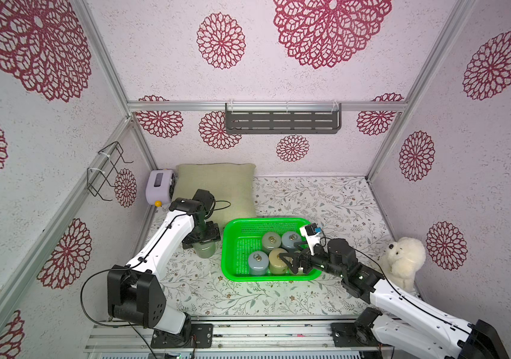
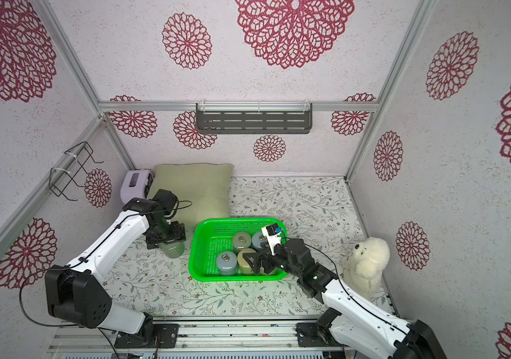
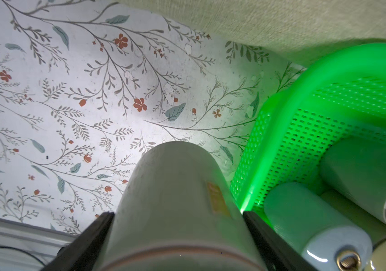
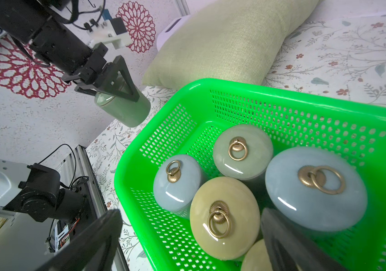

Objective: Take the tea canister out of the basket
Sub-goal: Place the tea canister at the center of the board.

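1. The basket [image 1: 266,219] rests on the floral tabletop [image 1: 310,199]. A pillow [image 1: 217,183] lies just behind the basket's far corner on the left arm's side; contact between them cannot be told.
2. The left pincer [image 1: 203,241] is closed on the tea canister [image 1: 207,251], a pale green cylinder. One finger [image 3: 98,234] presses on each side of it near the lid end.
3. The tea canister is outside the basket, just beside its wall on the left arm's side and not touching it. The right wrist view shows it tilted. Its base is clear of the tabletop.
4. Four canisters stand upright and packed together inside the basket. They are a blue canister [image 4: 178,185], a grey-green canister [image 4: 242,151], a second blue canister [image 4: 316,187] and a beige canister [image 4: 225,218]. Each lid carries a brass ring.
5. A further beige lid [image 4: 255,255] shows only in part beside a finger of the right pincer [image 1: 290,263].
6. The right pincer hangs over the basket's near corner on the right arm's side. Its jaws are spread fully and grip nothing.
7. A plush dog [image 1: 403,258] sits well apart from the basket, beyond the right arm.
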Action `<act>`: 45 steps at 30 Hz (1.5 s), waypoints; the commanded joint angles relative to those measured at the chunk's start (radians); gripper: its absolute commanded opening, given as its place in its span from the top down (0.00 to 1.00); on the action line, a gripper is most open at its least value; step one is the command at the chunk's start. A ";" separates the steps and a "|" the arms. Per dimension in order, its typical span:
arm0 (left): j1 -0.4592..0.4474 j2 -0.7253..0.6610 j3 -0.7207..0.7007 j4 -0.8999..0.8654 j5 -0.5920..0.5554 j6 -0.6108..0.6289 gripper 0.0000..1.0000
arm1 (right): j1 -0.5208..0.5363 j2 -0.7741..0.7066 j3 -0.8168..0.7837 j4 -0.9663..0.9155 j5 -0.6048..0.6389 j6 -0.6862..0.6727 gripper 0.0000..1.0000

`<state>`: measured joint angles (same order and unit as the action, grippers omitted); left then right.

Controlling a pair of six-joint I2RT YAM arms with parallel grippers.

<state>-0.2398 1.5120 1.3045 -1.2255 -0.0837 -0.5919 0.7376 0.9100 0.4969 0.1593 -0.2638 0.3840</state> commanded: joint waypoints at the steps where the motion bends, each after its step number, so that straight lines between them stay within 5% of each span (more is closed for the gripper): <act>1: 0.027 0.018 -0.021 0.121 0.025 0.022 0.23 | 0.014 0.009 0.007 0.042 0.016 -0.023 0.01; 28: 0.097 0.296 -0.024 0.266 0.104 0.047 0.14 | 0.042 0.058 0.008 0.060 0.041 -0.034 0.01; 32: 0.097 0.283 -0.027 0.268 0.110 0.045 0.02 | 0.042 0.059 0.007 0.062 0.046 -0.032 0.01; 45: 0.087 0.042 -0.070 0.263 0.098 0.020 0.03 | 0.042 0.070 0.092 -0.042 0.197 -0.013 0.01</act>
<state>-0.1482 1.6455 1.2488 -0.9794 0.0124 -0.5587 0.7708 0.9741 0.5186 0.1417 -0.1322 0.3752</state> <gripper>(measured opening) 0.974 0.993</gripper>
